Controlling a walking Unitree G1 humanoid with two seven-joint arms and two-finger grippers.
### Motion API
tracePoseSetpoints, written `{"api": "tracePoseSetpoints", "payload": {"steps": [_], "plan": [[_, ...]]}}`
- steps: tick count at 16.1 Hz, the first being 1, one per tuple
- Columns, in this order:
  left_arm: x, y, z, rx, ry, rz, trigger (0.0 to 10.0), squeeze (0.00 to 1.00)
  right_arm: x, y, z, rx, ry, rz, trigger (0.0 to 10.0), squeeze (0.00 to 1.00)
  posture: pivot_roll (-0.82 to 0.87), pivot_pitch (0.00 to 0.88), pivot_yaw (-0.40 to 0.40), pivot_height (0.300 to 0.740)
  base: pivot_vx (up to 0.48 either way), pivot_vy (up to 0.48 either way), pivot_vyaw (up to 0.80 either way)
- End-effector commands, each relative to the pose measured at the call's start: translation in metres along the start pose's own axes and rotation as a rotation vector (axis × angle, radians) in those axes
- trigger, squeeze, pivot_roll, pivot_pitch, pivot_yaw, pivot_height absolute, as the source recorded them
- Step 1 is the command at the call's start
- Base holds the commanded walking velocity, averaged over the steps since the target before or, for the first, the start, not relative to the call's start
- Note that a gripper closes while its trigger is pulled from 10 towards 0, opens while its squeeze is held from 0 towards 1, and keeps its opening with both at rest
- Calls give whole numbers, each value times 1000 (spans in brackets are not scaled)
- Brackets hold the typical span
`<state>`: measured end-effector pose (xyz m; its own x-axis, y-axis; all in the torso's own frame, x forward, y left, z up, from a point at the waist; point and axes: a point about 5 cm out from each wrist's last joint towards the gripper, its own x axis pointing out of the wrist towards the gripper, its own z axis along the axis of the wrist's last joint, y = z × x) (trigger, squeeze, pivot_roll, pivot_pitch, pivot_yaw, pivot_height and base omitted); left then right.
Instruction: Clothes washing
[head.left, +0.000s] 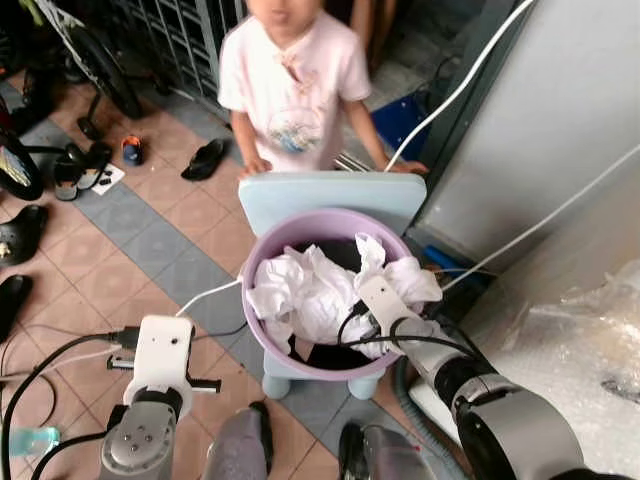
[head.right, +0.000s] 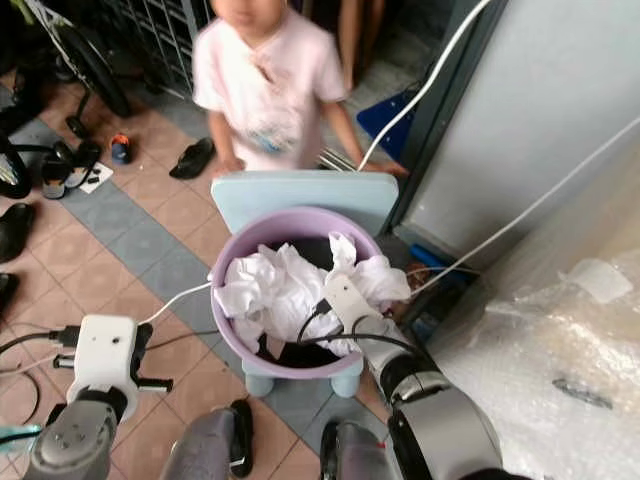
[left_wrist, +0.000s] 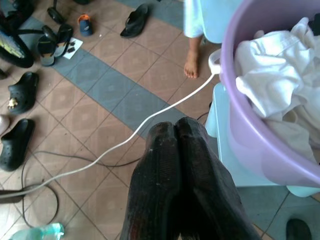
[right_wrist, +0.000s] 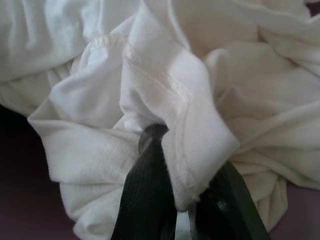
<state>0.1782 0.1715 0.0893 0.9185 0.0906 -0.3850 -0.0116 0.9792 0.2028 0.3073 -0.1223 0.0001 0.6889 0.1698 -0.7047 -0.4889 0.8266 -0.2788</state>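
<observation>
- The right gripper pinched a fold of white cloth inside the purple tub, a grip visible through the wrist camera.
- The left gripper hung over floor tiles, fingers pressed together.
- A person stood behind, blurred.

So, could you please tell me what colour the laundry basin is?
The basin is light purple, clearest in the left eye view.

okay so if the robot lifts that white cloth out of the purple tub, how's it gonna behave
Probably floppy: the white cloth lies crumpled in soft folds in the purple tub. The right tool pinches one fold, so the rest would likely dangle and drag. It may tug the dark garment lying underneath.
</observation>
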Motion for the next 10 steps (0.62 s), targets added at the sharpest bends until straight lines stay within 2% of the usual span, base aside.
{"api": "tracePoseSetpoints", "payload": {"steps": [1,5,8,10], "plan": [[2,1,-6,6,24,9,10000,0,0,-3,9,50,-41,5,0,0,160,136,-49,740,0,0,0],[20,-1,2,-2,-20,3,10000,0,-4,-17,33,139,-192,5,0,0,128,71,-38,740,0,0,0],[36,-3,6,-1,-44,-10,10000,0,-11,-28,37,213,-297,7,0,0,92,5,-14,740,0,0,0],[46,-7,11,-1,-69,-26,10000,0,-23,-32,37,276,-404,-8,0,0,66,0,7,740,0,0,0]]}}
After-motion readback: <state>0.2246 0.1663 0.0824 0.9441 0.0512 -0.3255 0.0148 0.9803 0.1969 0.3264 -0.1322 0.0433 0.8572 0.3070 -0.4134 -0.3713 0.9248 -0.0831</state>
